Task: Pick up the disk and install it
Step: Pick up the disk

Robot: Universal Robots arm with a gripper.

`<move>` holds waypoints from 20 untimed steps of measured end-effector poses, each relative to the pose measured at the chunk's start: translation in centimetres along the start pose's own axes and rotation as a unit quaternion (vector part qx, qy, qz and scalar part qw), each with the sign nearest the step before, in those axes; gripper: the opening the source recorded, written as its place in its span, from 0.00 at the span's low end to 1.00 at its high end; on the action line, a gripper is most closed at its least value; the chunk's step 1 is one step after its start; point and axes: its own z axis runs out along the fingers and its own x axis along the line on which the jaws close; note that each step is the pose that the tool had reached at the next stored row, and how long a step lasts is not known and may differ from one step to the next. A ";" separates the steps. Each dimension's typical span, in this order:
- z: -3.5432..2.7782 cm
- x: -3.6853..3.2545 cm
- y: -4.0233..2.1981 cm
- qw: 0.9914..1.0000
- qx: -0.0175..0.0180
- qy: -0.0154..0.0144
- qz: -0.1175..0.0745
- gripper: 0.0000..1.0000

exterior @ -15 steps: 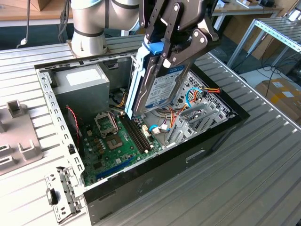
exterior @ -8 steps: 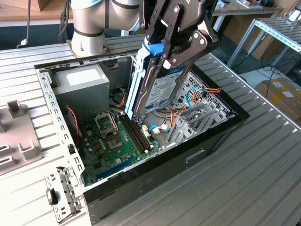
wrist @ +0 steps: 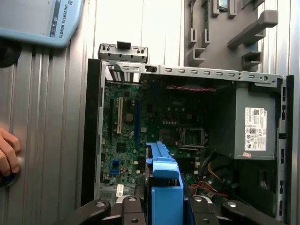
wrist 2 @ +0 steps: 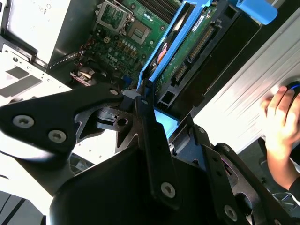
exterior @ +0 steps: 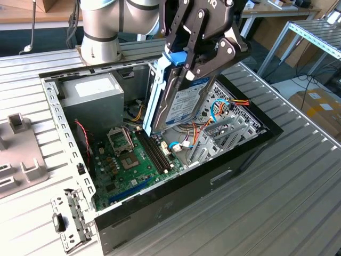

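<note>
From where I stand, the gripper is in the upper middle of the exterior view. Its black fingers are clamped tight on the top end of the disk, pinching the blue carrier between them. The disk hangs nearly upright and tilted a little, with its labelled face toward the camera. Its lower end is down inside the open computer case, close over the motherboard; I cannot tell whether it touches. The grey power supply fills the case's corner toward the exterior view's left. On the exterior view's right of the disk are a bundle of coloured cables and a metal drive cage. The case sits on a ribbed metal table, and a grey plastic fixture lies at the exterior view's left edge. The arm's base stands behind the case. In the second wrist view the disk's green circuit-board side shows inside the carrier, and a person's hand rests on the table beside the case. In the first wrist view the carrier sits between the closed fingers, over the open case.
</note>
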 end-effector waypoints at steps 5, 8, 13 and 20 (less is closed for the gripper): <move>0.19 0.08 -0.31 1.000 0.000 0.000 0.000 0.37; 0.31 0.12 -0.52 1.000 0.000 0.000 0.000 0.37; 0.44 0.16 -0.75 1.000 0.000 0.000 0.000 0.37; 0.62 0.21 -1.02 1.000 0.000 0.000 0.000 0.37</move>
